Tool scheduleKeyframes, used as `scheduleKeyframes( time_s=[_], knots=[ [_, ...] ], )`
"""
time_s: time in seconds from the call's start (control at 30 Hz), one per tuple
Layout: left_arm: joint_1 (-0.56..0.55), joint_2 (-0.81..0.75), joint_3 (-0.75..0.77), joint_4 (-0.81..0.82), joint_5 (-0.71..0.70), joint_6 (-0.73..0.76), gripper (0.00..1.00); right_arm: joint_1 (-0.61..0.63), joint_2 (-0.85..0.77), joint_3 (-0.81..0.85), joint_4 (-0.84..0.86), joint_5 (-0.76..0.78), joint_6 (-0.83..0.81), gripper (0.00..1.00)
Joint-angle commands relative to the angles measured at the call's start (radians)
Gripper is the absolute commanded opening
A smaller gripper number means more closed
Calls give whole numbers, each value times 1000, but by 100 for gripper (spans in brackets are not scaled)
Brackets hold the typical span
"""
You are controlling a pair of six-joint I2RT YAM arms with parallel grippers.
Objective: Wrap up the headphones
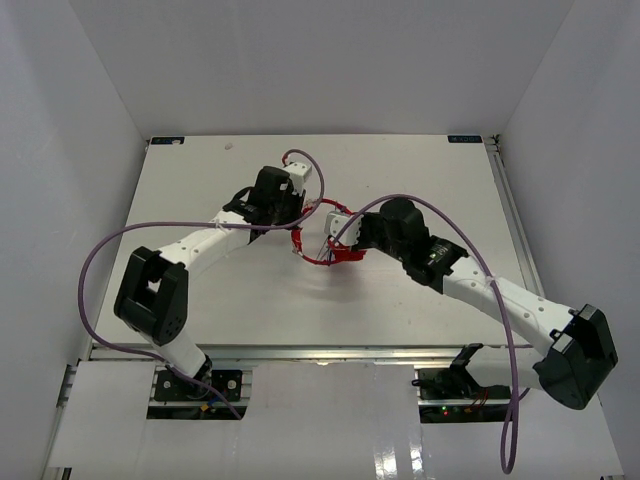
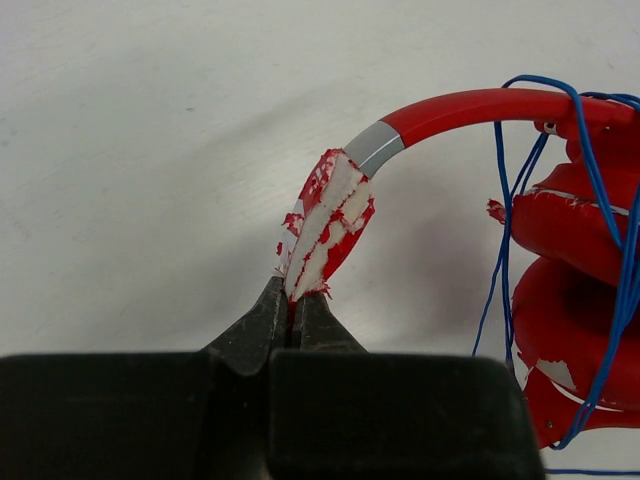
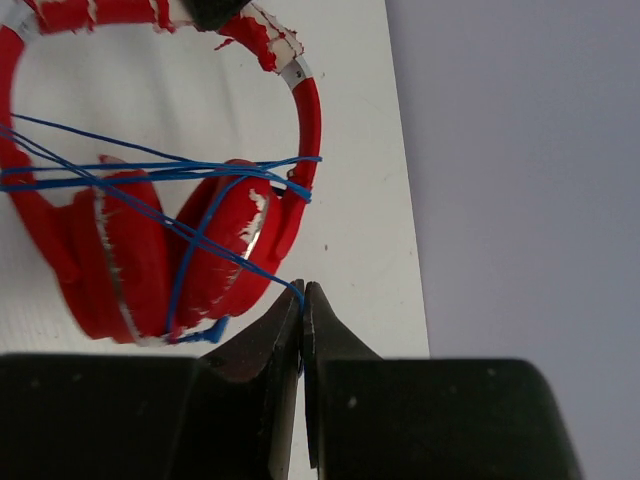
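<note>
Left end effector (image 2: 296, 292) clamped on the peeling headband padding (image 2: 325, 225) of the headphones (image 2: 470, 104), right end effector (image 3: 303, 292) pinched on the blue cord (image 3: 240, 167) crossing the earcups (image 3: 225, 240), headphones mid-desk (image 1: 400, 180) between both arms.

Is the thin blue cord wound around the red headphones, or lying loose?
Partly wound: several strands of the thin blue cord cross the earcups of the red over-ear headphones; the jaws of the right gripper pinch one strand.

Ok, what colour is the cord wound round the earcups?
Blue: the cord crosses the red earcups. Right wrist view shows it best.
</note>
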Motion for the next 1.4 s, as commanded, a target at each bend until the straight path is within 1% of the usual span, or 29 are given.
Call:
scheduleKeyframes(
  time_s=[0.0, 0.07, 0.17, 0.3, 0.47, 0.6, 0.7, 0.9, 0.97, 1.13, 1.23, 1.37],
  knots=[
    [-4, -95, -36, 64, 299, 107, 0, 3, 27, -44, 164, 35, -137, 8],
    [-4, -108, -59, 63, 361, 161, 0, 2, 39, -59, 188, 9, -159, 8],
    [-4, -125, -79, 68, 405, 200, 0, -12, 61, -65, 188, -51, -164, 8],
    [-4, -141, -114, 92, 470, 222, 0, -38, 89, -74, 188, -115, -160, 8],
    [-3, -133, -118, 100, 437, 215, 0, -109, 96, -105, 187, -217, -126, 11],
    [0, -111, -98, 97, 439, 199, 0, -156, 115, -117, 185, -280, -79, 21],
    [2, -74, -74, 72, 395, 184, 0, -182, 133, -116, 181, -329, -51, 28],
    [28, -13, -26, 21, 332, 159, 0, -209, 157, -122, 180, -359, -13, 47],
    [44, 8, -14, 9, 323, 150, 0, -223, 160, -122, 180, -372, 10, 51],
    [87, 33, 9, -10, 326, 120, 0, -291, 153, -127, 182, -392, 59, 70],
    [104, 43, 17, -17, 309, 89, 0, -327, 142, -128, 182, -407, 93, 75],
    [120, 88, 48, -46, 237, 34, 0, -373, 116, -135, 179, -430, 154, 77]
  ],
)
